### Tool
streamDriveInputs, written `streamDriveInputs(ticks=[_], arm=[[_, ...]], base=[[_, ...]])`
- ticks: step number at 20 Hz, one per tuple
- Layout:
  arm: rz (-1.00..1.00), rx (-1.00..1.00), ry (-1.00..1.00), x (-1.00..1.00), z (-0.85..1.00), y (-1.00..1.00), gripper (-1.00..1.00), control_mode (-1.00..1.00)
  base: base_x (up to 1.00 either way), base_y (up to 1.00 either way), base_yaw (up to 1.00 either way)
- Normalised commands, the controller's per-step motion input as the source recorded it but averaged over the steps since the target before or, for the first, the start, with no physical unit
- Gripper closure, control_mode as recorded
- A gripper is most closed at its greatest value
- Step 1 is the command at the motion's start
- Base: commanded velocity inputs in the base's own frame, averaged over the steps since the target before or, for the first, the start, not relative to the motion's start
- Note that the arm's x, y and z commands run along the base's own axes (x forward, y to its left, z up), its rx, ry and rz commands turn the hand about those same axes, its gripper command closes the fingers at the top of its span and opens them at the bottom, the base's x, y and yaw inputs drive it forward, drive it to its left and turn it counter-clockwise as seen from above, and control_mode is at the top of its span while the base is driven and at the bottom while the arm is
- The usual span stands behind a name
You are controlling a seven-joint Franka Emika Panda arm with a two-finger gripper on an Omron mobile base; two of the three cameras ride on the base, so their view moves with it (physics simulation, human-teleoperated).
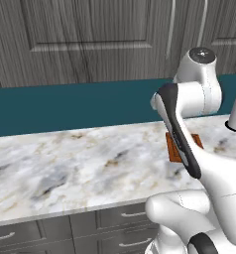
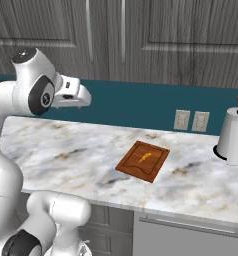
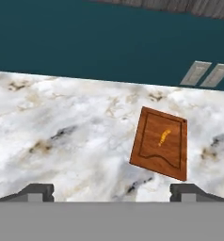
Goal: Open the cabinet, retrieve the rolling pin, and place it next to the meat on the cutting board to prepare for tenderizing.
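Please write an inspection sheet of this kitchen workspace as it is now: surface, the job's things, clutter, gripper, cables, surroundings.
Surface: marble counter, white with grey and tan veins.
Job's things: cutting board flat on the counter; meat lying on it; cabinet doors shut; rolling pin nothing seen.
Clutter: paper towel roll standing at the counter's right end.
Gripper: gripper open, empty, raised above the counter, left of the board.
Cables: nothing seen.
Surroundings: teal backsplash with two wall outlets; grey drawers under the counter.
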Motion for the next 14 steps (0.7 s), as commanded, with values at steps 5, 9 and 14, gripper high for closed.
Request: streamDriveInputs(ticks=[5,9,14], arm=[[0.00,-0.06,-0.25,-0.33,0.76,-0.03,-1.00,-1.00],[0.03,-0.05,-0.31,-0.36,0.76,-0.10,-1.00,-1.00],[0.05,-0.07,-0.37,-0.34,0.61,-0.06,-1.00,-1.00]], base=[[0.00,0.00,0.00],[0.00,0.00,0.00],[0.00,0.00,0.00]])
